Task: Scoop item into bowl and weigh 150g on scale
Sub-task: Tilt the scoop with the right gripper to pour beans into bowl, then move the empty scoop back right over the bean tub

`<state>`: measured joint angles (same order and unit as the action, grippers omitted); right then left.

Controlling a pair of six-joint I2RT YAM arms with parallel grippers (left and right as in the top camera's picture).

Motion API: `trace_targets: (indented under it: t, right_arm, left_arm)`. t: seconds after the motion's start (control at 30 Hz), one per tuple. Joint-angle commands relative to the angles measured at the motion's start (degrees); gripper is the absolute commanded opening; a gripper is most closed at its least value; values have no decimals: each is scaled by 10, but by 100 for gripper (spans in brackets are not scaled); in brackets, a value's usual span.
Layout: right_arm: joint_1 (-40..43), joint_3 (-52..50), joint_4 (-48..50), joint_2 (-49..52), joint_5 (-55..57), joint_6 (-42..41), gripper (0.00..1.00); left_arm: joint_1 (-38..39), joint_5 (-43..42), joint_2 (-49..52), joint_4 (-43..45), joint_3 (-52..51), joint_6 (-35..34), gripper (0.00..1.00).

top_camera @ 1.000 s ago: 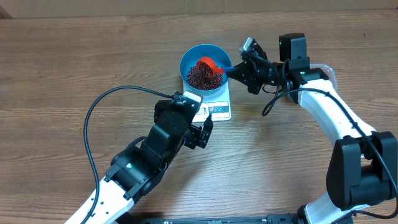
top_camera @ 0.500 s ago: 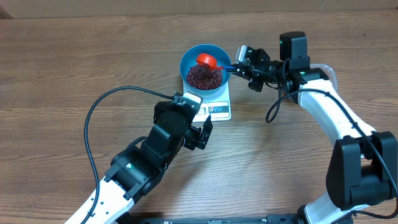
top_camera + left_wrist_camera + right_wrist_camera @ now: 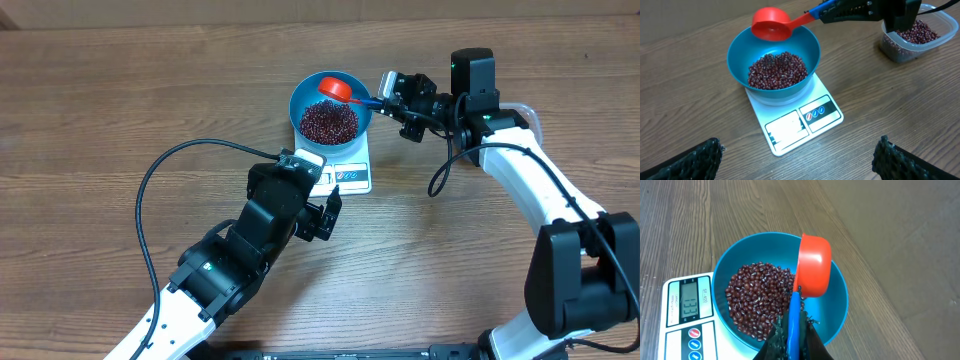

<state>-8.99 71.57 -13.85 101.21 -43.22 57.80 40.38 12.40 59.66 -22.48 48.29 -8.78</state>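
The blue bowl (image 3: 296,100) stands on the white scale (image 3: 352,176) and holds a pile of dark red-brown beans (image 3: 328,122). My right gripper (image 3: 383,100) is shut on the blue handle of a red scoop (image 3: 335,87), which hangs over the bowl's far rim. In the right wrist view the scoop (image 3: 815,265) is tipped on its side above the beans (image 3: 755,295), and the scale (image 3: 682,335) has lit digits on its display. My left gripper (image 3: 800,160) is open and empty, just in front of the scale (image 3: 790,132).
A clear tub (image 3: 940,40) with more beans stands right of the scale, behind the right arm. The left arm's black cable (image 3: 150,190) loops over the table at the left. Bare wooden tabletop lies all around.
The right gripper has drawn back and lifted the scoop off the bean pile, toward the bowl's far rim. The left arm has not moved.
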Motion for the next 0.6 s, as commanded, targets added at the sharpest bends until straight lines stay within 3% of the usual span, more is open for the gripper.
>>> trace_targets:
  t: [0.0, 0.33, 0.57]
  right_arm:
    - [0, 5, 1, -37, -1, -59, 4]
    - [5, 5, -3, -89, 26, -421, 4]
    - [48, 5, -63, -139, 34, -522, 3]
  left_arm:
    - [-2, -4, -10, 0, 3, 9, 100]
    - [-2, -4, -10, -2, 3, 11, 100]
    - [-2, -4, -10, -5, 3, 10, 100]
